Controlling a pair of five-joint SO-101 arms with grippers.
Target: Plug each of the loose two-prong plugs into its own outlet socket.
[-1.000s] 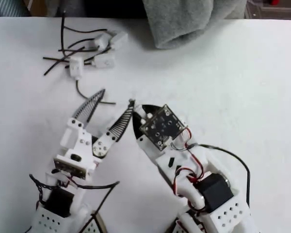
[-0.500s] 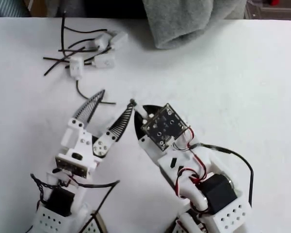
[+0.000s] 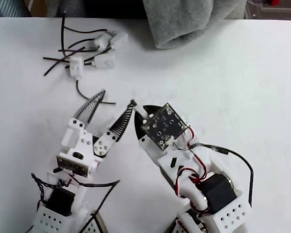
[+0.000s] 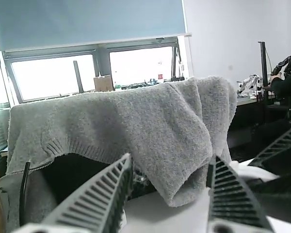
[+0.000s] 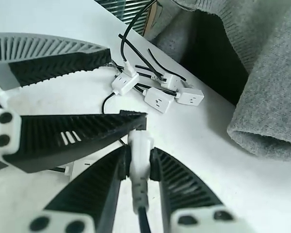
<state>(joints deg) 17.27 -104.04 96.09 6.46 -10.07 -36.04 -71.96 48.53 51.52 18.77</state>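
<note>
White table (image 3: 242, 87), sockets (image 3: 104, 61) tangled in black cords (image 3: 63, 29), grey cloth (image 3: 184, 19), left jaws spread wide.

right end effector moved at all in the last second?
No. In the high view the right end effector, shut on the plug, sits at the same gap from the sockets as before.

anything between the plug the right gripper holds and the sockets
Yes: a fingertip of the open left gripper lies between the white two-prong plug, held in the right gripper, and the white outlet sockets, one black ribbed finger right beside the plug.
</note>
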